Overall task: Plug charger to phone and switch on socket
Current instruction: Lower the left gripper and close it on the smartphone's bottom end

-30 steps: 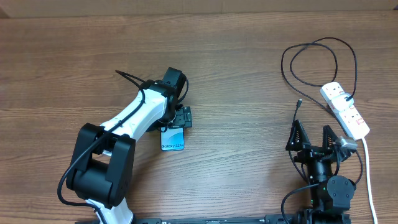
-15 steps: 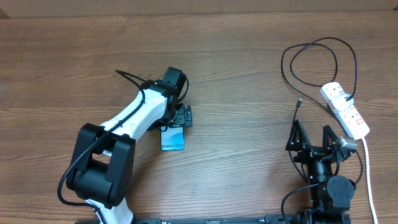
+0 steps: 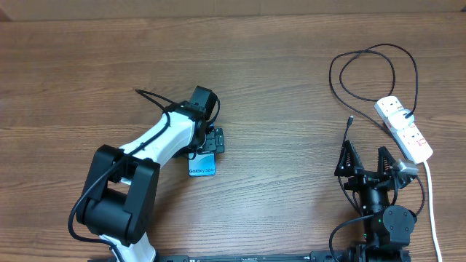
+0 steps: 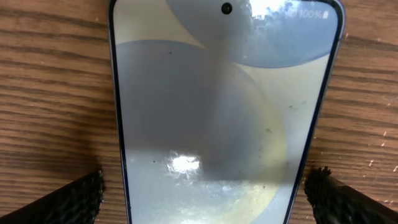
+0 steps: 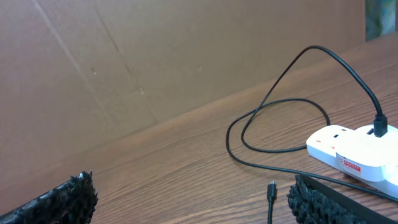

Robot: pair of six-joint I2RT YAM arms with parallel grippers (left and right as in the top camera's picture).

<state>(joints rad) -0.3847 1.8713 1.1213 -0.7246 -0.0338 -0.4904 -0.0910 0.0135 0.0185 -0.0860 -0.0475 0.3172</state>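
The phone (image 3: 202, 167) lies flat on the table with its light blue screen up, partly under my left gripper (image 3: 212, 140). In the left wrist view the phone (image 4: 217, 93) fills the frame, and my left gripper (image 4: 211, 196) is open with one finger on each side of it. The charger (image 3: 370, 71) is a looped black cable at the right, and its connector tip (image 3: 350, 118) lies loose on the wood. The white socket (image 3: 405, 129) lies at the far right. My right gripper (image 3: 365, 160) is open and empty. In the right wrist view the tip (image 5: 272, 190) lies between that gripper's fingers (image 5: 193, 205), with the socket (image 5: 348, 152) beyond.
The socket's thick white cord (image 3: 431, 196) runs down the right edge of the table. A cardboard wall (image 5: 155, 56) stands behind the table in the right wrist view.
My left arm's wrist has shifted slightly over the phone. The phone, cable, socket and right arm have not moved.
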